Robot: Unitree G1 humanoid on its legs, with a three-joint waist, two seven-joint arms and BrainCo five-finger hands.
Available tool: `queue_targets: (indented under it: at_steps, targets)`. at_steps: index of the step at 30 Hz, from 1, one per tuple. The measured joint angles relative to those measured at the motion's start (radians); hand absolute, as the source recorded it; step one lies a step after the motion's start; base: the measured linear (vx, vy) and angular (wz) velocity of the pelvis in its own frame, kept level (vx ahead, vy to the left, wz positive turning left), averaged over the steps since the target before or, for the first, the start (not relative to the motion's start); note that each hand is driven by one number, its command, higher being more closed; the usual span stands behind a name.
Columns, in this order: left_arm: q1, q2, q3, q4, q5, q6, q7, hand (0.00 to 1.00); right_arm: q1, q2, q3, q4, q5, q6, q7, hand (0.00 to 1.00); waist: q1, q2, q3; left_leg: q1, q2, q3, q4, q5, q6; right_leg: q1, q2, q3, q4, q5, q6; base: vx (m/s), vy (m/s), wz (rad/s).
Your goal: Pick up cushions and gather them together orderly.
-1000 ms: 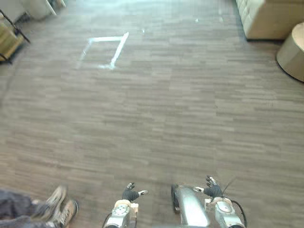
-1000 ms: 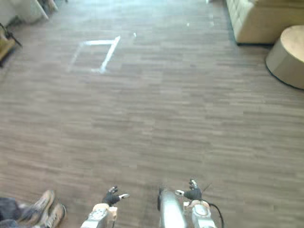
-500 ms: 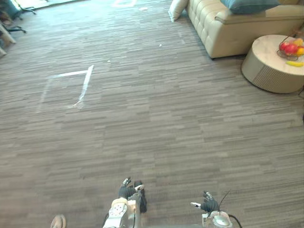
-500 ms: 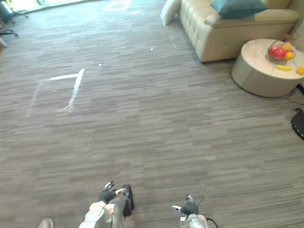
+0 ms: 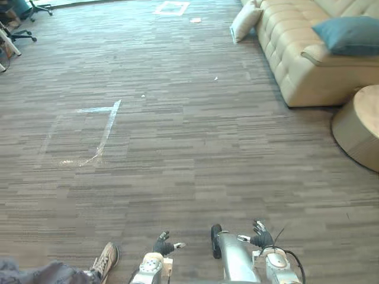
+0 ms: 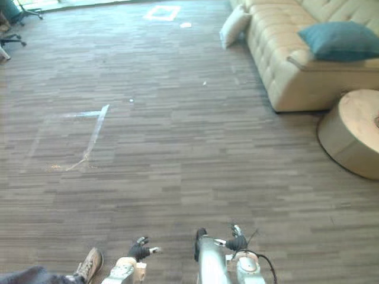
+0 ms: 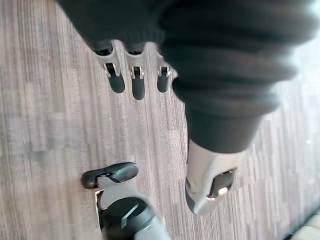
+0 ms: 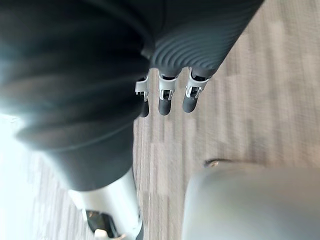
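The sofa (image 5: 296, 65) is carrying a teal cushion (image 5: 350, 34), and a white cushion (image 5: 244, 21) is leaning against its front. Both are looking soft and light, probably best pinched at a plump edge. The left hand (image 5: 161, 244) and right hand (image 5: 261, 236) are hanging low with fingers loose, holding nothing, well apart from both cushions.

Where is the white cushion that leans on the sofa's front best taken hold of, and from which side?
Probably by its upper edge, coming from the side of the open floor. The white cushion stands tilted against the front of the sofa, so its sofa-side face is blocked, while its top edge and outer face are free.
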Motion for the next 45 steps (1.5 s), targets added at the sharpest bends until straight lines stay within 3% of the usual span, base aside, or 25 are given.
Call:
queue_targets:
  at_steps: [1,2,3,5,8,10,12,14,15,17,20,22,25,27,28,29,30,32,33,36,38,39,41,43,45]
  targets:
    - [0.003,-0.005,0.020,-0.012,0.010,0.001,-0.008,0.00,0.010,-0.002,0.002,-0.020,0.000,0.006,-0.001,0.00,-0.001,0.013,0.010,-0.083,0.040,-0.019,0.220,0.035,-0.051,0.059,0.013,-0.012,-0.025,-0.018,-0.011,0.76,-0.269,-0.02]
    - [0.013,-0.007,0.064,-0.037,0.011,0.000,-0.012,0.00,0.018,0.001,0.011,-0.031,0.000,0.010,-0.001,0.00,0.005,0.018,0.017,-0.185,0.096,-0.006,0.468,0.038,-0.062,0.139,0.046,-0.016,-0.069,-0.034,-0.025,0.70,-0.212,-0.26]
    - [0.021,-0.006,0.106,-0.071,0.011,0.000,-0.011,0.00,0.031,0.017,0.029,-0.039,0.000,0.010,-0.001,0.00,0.024,0.014,0.020,-0.267,0.146,0.045,0.639,0.006,-0.040,0.247,0.064,-0.013,-0.133,-0.048,-0.038,0.55,-0.150,-0.37]
    - [0.022,-0.001,0.114,-0.097,0.011,-0.001,-0.008,0.00,0.062,0.045,0.048,-0.059,0.005,0.010,-0.002,0.00,0.050,-0.016,0.018,-0.358,0.168,0.129,0.646,-0.041,0.022,0.354,0.059,-0.002,-0.220,-0.069,-0.046,0.41,-0.108,-0.22]
    - [0.020,-0.001,0.105,-0.115,0.008,-0.011,-0.007,0.00,0.061,0.049,0.058,-0.039,0.014,0.009,0.000,0.00,0.057,-0.019,0.015,-0.490,0.132,0.247,0.285,-0.082,0.069,0.501,0.044,0.022,-0.352,-0.077,-0.017,0.56,-0.014,-0.23]
    - [0.025,0.001,0.090,-0.117,0.005,-0.023,-0.004,0.00,0.044,0.041,0.057,0.010,0.014,0.008,-0.002,0.00,0.065,-0.008,0.012,-0.508,0.057,0.217,-0.221,0.007,0.023,0.600,0.032,0.069,-0.443,-0.093,0.014,0.60,0.112,-0.63]
    - [0.024,0.003,0.062,-0.120,-0.007,-0.023,0.007,0.00,0.045,0.027,0.059,0.026,0.013,0.009,-0.004,0.00,0.072,0.016,-0.002,-0.570,0.067,0.182,-0.289,0.028,0.015,0.641,0.044,0.103,-0.495,-0.106,0.037,0.50,0.191,-0.66]
    - [0.018,0.015,0.038,-0.111,-0.020,-0.022,0.007,0.00,0.048,0.016,0.059,0.053,0.015,0.009,-0.007,0.00,0.089,0.013,-0.022,-0.589,0.036,0.164,-0.244,0.195,0.137,0.693,0.007,0.154,-0.480,-0.132,0.079,0.77,0.397,-0.61]
    - [0.011,0.023,0.030,-0.099,-0.021,-0.020,0.006,0.00,0.054,0.022,0.059,0.061,0.014,0.008,-0.010,0.00,0.081,-0.028,-0.040,-0.576,-0.012,0.160,-0.234,0.191,0.170,0.678,-0.043,0.161,-0.429,-0.129,0.083,0.74,0.346,-0.06]
    - [0.009,0.033,0.033,-0.095,-0.022,-0.023,0.005,0.00,0.067,0.034,0.039,0.069,0.013,0.008,-0.005,0.00,0.077,-0.077,-0.049,-0.557,-0.083,0.164,-0.183,0.119,0.203,0.601,-0.092,0.184,-0.200,-0.059,0.141,0.73,0.302,0.53]
    - [0.006,0.054,0.028,-0.072,-0.020,-0.011,0.004,0.00,0.058,0.047,0.031,0.090,0.013,0.005,-0.001,0.00,0.064,-0.115,-0.047,-0.395,-0.150,0.145,-0.206,-0.028,0.214,0.423,-0.093,0.223,0.295,0.283,0.239,0.78,0.268,0.42]
    - [0.008,0.063,0.026,-0.045,-0.020,0.001,0.006,0.00,0.041,0.040,0.040,0.080,0.015,-0.002,0.004,0.00,0.062,-0.092,-0.038,-0.239,-0.151,0.133,-0.285,-0.072,0.209,0.275,-0.083,0.153,0.491,0.080,0.111,0.58,0.096,-0.07]
    - [0.006,0.064,-0.013,-0.012,-0.021,0.003,0.005,0.00,0.043,0.008,0.040,0.018,0.014,-0.023,0.013,0.00,0.035,-0.029,-0.030,-0.053,-0.086,0.117,-0.370,-0.094,0.203,0.071,-0.017,-0.012,0.345,-0.088,0.050,0.76,0.019,0.18]
    - [-0.002,0.062,-0.023,-0.009,-0.021,0.002,0.005,0.00,0.039,0.004,0.023,0.009,0.014,-0.024,0.013,0.00,0.020,-0.028,-0.026,-0.012,-0.061,0.108,-0.371,-0.096,0.206,-0.013,-0.015,-0.067,0.133,-0.066,0.067,0.62,-0.111,0.57]
    - [-0.007,0.064,-0.035,-0.009,-0.021,0.002,0.004,0.00,0.039,0.001,0.023,0.009,0.013,-0.023,0.012,0.00,0.008,-0.032,-0.025,0.008,-0.052,0.098,-0.379,-0.101,0.201,-0.032,-0.019,-0.080,-0.040,-0.005,0.082,0.56,-0.176,0.91]
    - [-0.011,0.068,-0.050,-0.008,-0.021,0.001,0.004,0.00,0.046,0.000,0.024,0.014,0.012,-0.021,0.011,0.00,-0.002,-0.046,-0.026,0.038,-0.054,0.086,-0.397,-0.112,0.186,-0.039,-0.037,-0.092,-0.196,0.127,0.077,0.87,-0.284,0.84]
    - [-0.014,0.050,-0.054,0.006,-0.021,0.002,0.004,0.00,0.043,-0.015,0.010,0.028,0.015,-0.016,0.011,0.00,-0.006,-0.016,-0.015,0.092,-0.019,0.075,-0.417,-0.126,0.162,-0.019,-0.019,-0.121,-0.174,0.172,0.023,0.72,-0.227,0.51]
    - [-0.020,0.040,-0.060,0.007,-0.018,0.002,-0.002,0.00,0.039,-0.019,-0.001,0.023,0.012,-0.011,0.007,0.00,-0.001,-0.013,-0.009,0.097,-0.025,0.049,-0.386,-0.048,0.107,-0.043,-0.044,-0.108,-0.012,0.057,-0.005,0.73,-0.286,0.17]
    - [-0.015,0.029,-0.055,0.005,-0.017,0.002,-0.007,0.00,0.046,-0.020,-0.018,0.021,0.013,-0.005,0.007,0.00,-0.005,-0.013,-0.007,0.101,-0.023,0.040,-0.307,-0.007,0.044,-0.032,-0.047,-0.099,0.058,0.002,-0.030,0.75,-0.363,0.02]
    - [0.014,-0.006,0.031,-0.027,-0.010,0.002,-0.012,0.00,0.074,-0.025,-0.009,-0.016,0.013,0.011,0.007,0.00,-0.006,0.022,0.008,-0.133,0.084,-0.015,0.367,0.098,-0.070,0.157,0.021,-0.101,-0.029,-0.098,-0.028,0.56,-0.208,-0.17]
    - [0.036,0.000,0.087,-0.085,-0.010,0.001,-0.011,0.00,0.088,-0.012,0.001,-0.027,0.027,0.012,0.004,0.00,0.011,0.002,0.017,-0.301,0.144,0.034,0.694,0.045,-0.046,0.308,0.059,-0.086,-0.120,-0.121,-0.054,0.49,-0.122,-0.52]
    - [0.038,0.011,0.089,-0.106,-0.011,-0.001,-0.010,0.00,0.096,0.001,0.006,-0.028,0.037,0.011,0.001,0.00,0.027,-0.018,0.016,-0.354,0.149,0.081,0.700,0.013,-0.006,0.374,0.064,-0.067,-0.173,-0.129,-0.063,0.45,-0.099,-0.58]
    - [0.038,0.019,0.078,-0.134,-0.019,-0.010,-0.010,0.00,0.109,0.005,0.024,-0.023,0.042,0.011,-0.001,0.00,0.050,-0.037,0.008,-0.487,0.132,0.182,0.481,-0.060,0.049,0.506,0.065,-0.016,-0.300,-0.128,-0.052,0.53,-0.052,-0.61]
    - [0.037,0.020,0.074,-0.143,-0.023,-0.017,-0.010,0.00,0.104,0.006,0.024,-0.017,0.042,0.011,-0.001,0.00,0.056,-0.037,0.011,-0.515,0.098,0.194,0.265,-0.068,0.059,0.559,0.060,0.018,-0.339,-0.123,-0.032,0.48,0.025,-0.68]
    - [0.037,0.020,0.063,-0.142,-0.038,-0.026,-0.004,0.00,0.090,0.008,0.024,0.014,0.040,0.008,-0.002,0.00,0.063,-0.030,0.009,-0.523,0.018,0.123,-0.182,0.012,0.031,0.631,0.044,0.087,-0.406,-0.135,-0.003,0.59,0.152,-1.06]
